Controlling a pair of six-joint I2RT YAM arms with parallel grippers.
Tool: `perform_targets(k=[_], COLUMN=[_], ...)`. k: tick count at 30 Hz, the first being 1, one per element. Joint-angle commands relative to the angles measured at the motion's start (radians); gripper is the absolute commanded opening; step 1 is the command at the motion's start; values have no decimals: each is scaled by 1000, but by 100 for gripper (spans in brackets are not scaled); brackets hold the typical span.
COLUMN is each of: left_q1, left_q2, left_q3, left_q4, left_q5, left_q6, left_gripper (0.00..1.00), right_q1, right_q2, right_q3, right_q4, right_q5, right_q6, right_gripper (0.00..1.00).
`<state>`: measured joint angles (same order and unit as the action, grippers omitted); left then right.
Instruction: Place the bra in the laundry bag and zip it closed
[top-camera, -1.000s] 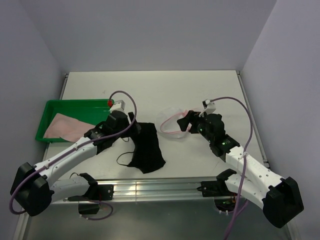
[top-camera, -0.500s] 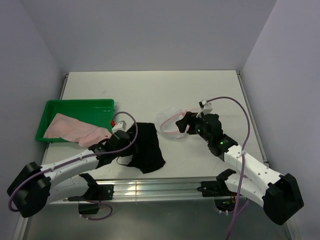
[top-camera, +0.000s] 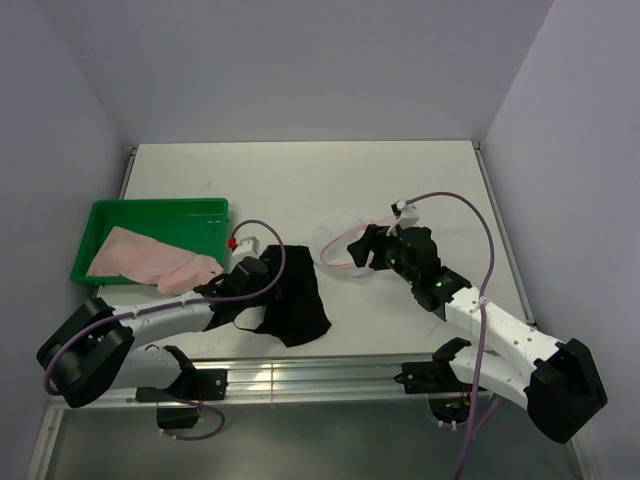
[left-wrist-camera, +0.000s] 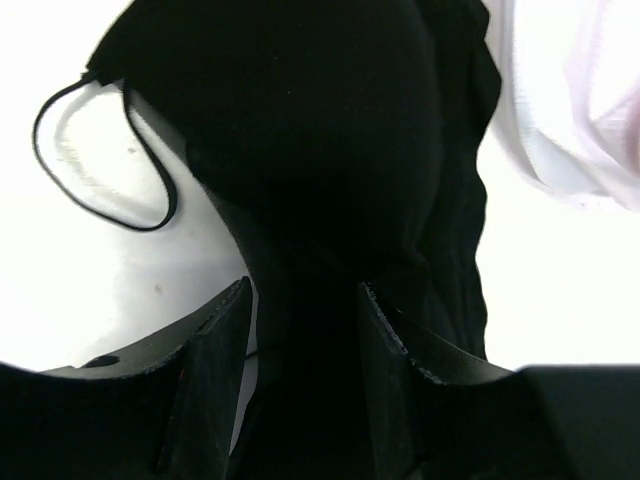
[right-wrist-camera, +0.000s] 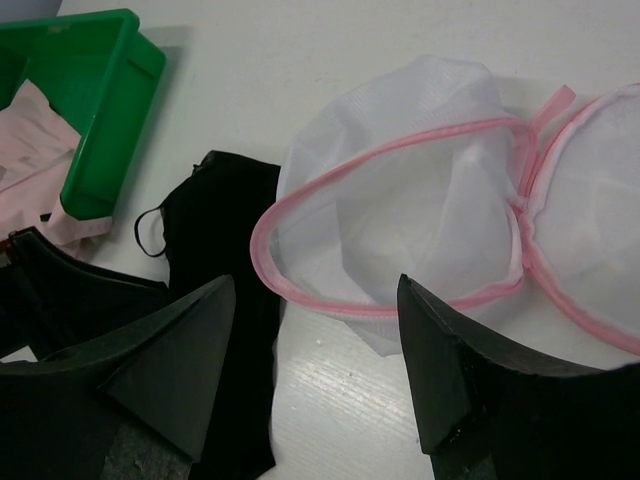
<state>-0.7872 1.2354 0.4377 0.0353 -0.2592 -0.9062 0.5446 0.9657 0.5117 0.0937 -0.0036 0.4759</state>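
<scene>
The black bra (top-camera: 298, 297) lies flat on the table, its thin strap (left-wrist-camera: 100, 150) looped to one side. My left gripper (top-camera: 268, 288) is low over its left part. In the left wrist view, the bra (left-wrist-camera: 320, 150) fills the space between the partly closed jaws of the left gripper (left-wrist-camera: 305, 300). A sliver of table shows beside the left finger. The laundry bag (top-camera: 338, 247), white mesh with pink trim, lies unzipped and gaping just right of the bra. My right gripper (top-camera: 358, 248) is open at its near rim. In the right wrist view the gripper (right-wrist-camera: 315, 290) hangs in front of the bag (right-wrist-camera: 420, 200) with nothing between its fingers.
A green tray (top-camera: 155, 207) stands at the left, with a pink cloth (top-camera: 150, 258) draped over its near edge. It also shows in the right wrist view, tray (right-wrist-camera: 100, 130) upper left. Purple cables arc above both wrists.
My left arm has swung down and nearer, onto the bra's left part, and its jaws have narrowed around the fabric. My right gripper has edged left toward the bag's rim.
</scene>
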Motion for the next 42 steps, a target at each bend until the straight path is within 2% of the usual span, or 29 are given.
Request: perform_targets(k=[1, 7, 8, 11, 17, 23, 27, 30, 32, 37, 42], left_q1=[-3, -3, -4, -3, -4, -6, -6, -6, -6, -4, -6], left_q2=[52, 81, 76, 53, -120, -275, -332, -367, -373, -375, -399], left_q3=[6, -14, -31, -24, 2, 114, 199, 263, 334, 464, 507], left_q4=[106, 156, 170, 173, 141, -1, -121, -204, -248, -368, -368], left_q5=[12, 18, 18, -1, 9, 130, 210, 251, 297, 442, 480], left_q6=[-14, -22, -22, -5, 42, 107, 142, 167, 196, 254, 245], left_gripper=[51, 46, 39, 0, 0, 0, 0, 0, 0, 0, 0], right_q1=[15, 21, 25, 29, 64, 149, 192, 241, 253, 281, 348], right_q2=[10, 16, 15, 19, 18, 22, 4, -18, -16, 28, 56], right_q3=[50, 53, 50, 50, 62, 117, 203, 266, 295, 415, 449], right_q4=[32, 38, 41, 49, 49, 64, -15, -58, -75, -247, -308], right_q5=[11, 11, 8, 14, -2, -171, -285, -367, -406, -484, -490], right_q6=[-17, -17, -17, -16, -17, -103, -229, -335, -399, -523, -556], right_gripper=[73, 72, 73, 72, 72, 72, 72, 77, 84, 99, 100])
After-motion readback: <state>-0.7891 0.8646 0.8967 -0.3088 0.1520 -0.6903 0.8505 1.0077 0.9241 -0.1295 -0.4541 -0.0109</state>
